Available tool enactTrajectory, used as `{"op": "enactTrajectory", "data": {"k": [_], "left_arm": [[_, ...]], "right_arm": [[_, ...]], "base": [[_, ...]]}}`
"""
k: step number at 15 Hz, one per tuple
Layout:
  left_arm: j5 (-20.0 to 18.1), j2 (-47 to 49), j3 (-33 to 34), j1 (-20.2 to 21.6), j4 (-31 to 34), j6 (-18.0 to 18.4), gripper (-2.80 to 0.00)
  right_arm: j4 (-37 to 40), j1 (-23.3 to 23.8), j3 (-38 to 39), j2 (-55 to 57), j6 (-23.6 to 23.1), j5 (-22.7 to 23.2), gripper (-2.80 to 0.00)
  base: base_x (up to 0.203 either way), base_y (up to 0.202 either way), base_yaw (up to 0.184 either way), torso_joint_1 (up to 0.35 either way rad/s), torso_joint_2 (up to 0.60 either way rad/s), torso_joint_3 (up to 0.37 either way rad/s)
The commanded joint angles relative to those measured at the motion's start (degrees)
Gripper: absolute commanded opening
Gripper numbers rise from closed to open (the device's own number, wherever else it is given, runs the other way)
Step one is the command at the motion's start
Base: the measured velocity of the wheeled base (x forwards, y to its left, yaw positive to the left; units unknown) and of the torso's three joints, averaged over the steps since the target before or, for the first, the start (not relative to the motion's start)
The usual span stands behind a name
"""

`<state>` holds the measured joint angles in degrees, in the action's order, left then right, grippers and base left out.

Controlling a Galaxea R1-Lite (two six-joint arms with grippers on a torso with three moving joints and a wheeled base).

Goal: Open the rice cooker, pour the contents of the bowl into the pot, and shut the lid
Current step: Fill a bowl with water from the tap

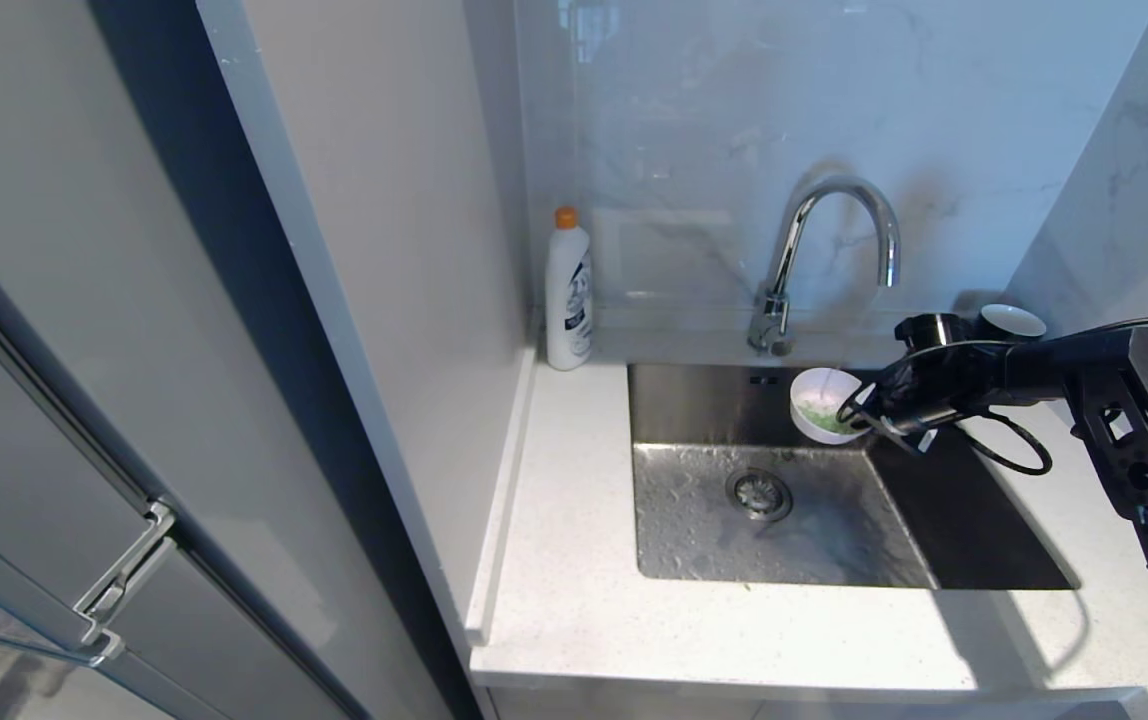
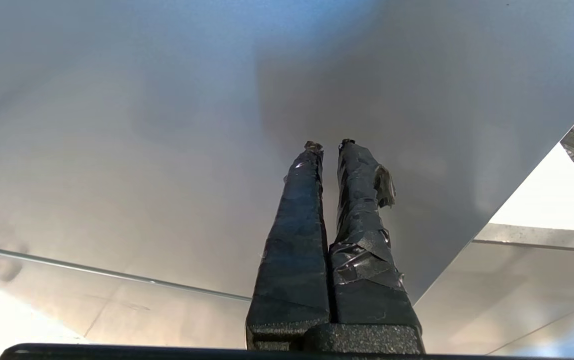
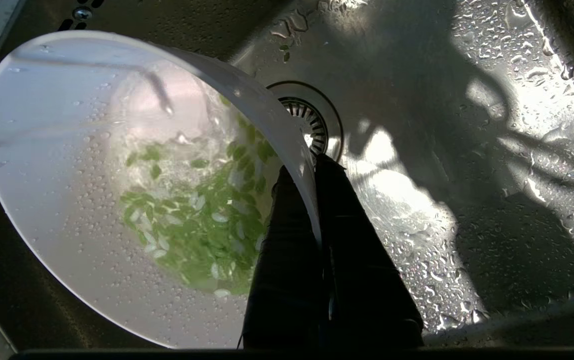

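Bowl [image 3: 92,200]: small white round ceramic, green-flecked watery contents [image 3: 197,220], rim pinched in right pincer [image 3: 312,175] over wet steel sink [image 1: 784,520]. Risk: tilted, thin edge-grip; contents may spill drainward.

A white speckled countertop [image 1: 574,600] is seen at lower centre, with a steel sink [image 1: 694,400] set into it. A white bottle [image 1: 568,290] and a cup [image 1: 974,325] are stood on it.
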<state>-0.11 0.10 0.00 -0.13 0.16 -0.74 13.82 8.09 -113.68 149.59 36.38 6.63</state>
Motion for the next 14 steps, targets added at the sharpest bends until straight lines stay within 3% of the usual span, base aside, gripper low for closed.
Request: {"op": "enactTrajectory", "data": {"k": [1,14], "left_arm": [[0.0,0.1,0.1,0.0,0.0,0.0,-2.80],[0.0,0.1,0.1,0.0,0.0,-0.3,-2.80]], "right_arm": [[0.1,-0.1,0.0,0.3,0.1,0.0,-2.80],[0.0,-0.1,-0.1,0.4,0.0,0.0,-2.80]], "base": [[0.000,0.000,0.000,0.000,0.00,0.000],[0.000,0.000,0.000,0.000,0.00,0.000]]}}
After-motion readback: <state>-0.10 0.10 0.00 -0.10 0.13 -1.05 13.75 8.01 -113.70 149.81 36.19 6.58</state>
